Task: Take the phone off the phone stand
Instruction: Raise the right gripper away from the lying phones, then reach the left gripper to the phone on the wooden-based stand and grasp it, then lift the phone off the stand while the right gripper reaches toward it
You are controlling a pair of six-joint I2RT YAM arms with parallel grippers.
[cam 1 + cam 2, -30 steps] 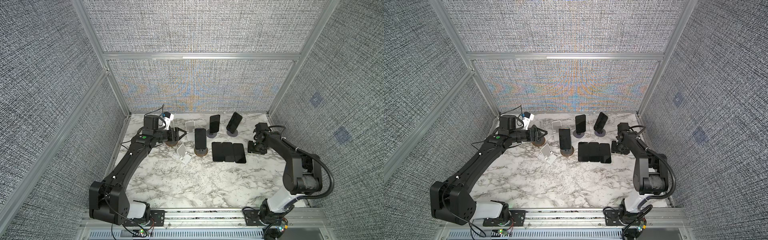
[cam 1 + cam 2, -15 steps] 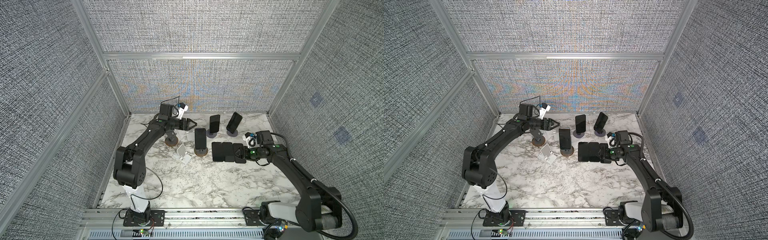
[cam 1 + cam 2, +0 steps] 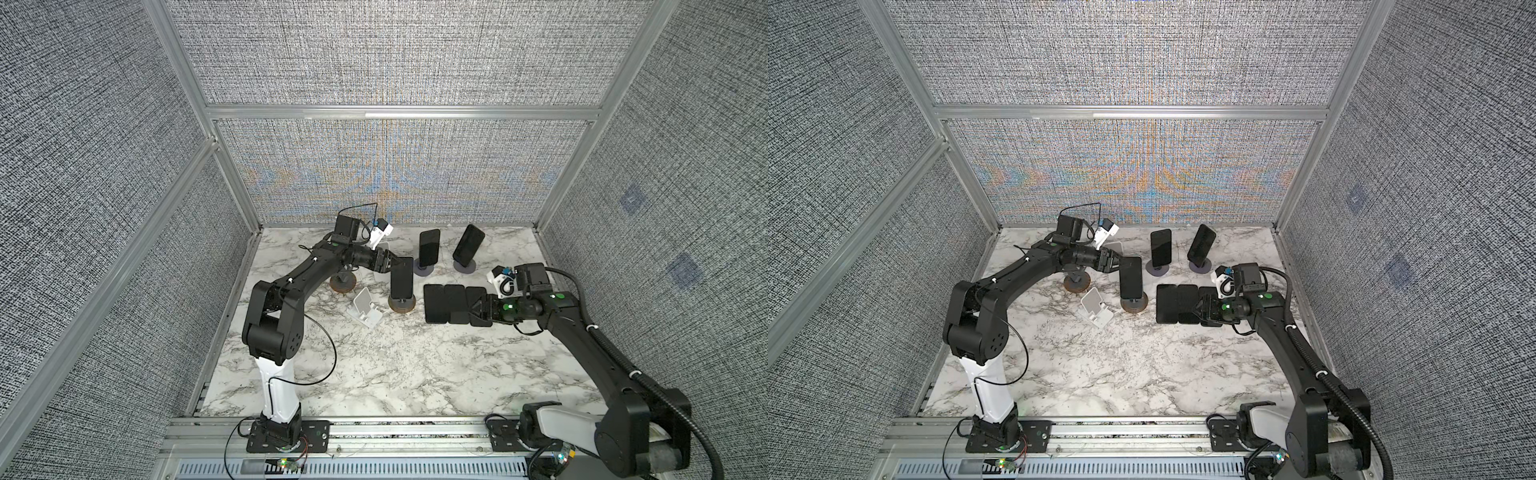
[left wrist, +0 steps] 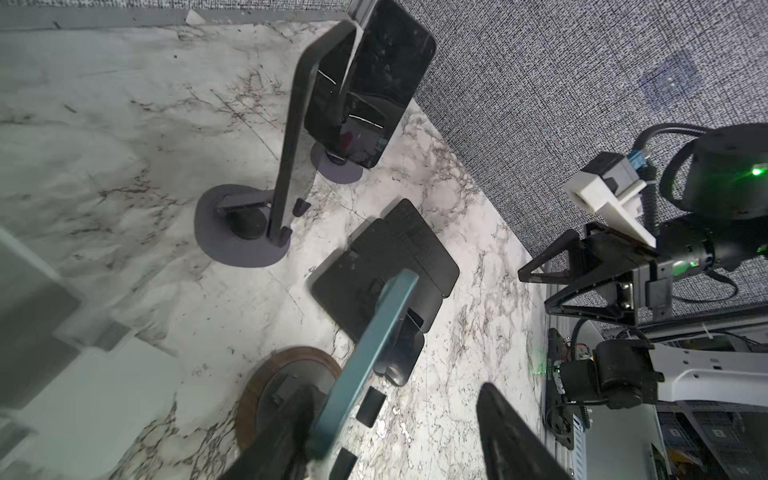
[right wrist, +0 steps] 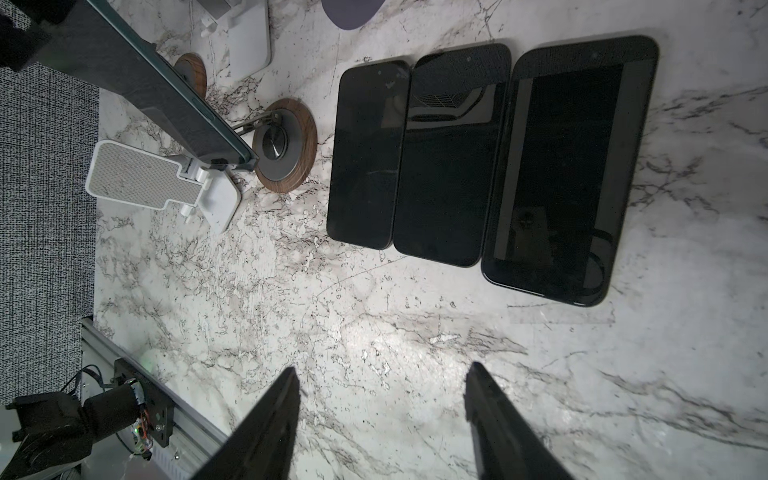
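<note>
Left jaws advanced; phone (image 4: pixel 365 353) between them, perhaps touching one.

Top views overlook the table (image 3: pixel 395 374) (wrist views closer).

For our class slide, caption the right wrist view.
Three black phones lie side by side on a marble table beyond the open fingers.

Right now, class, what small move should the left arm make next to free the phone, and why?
Probably close the left fingers on the teal phone: they straddle its top edge, with a gap on one side, and it rests in the wood-based stand.
</note>
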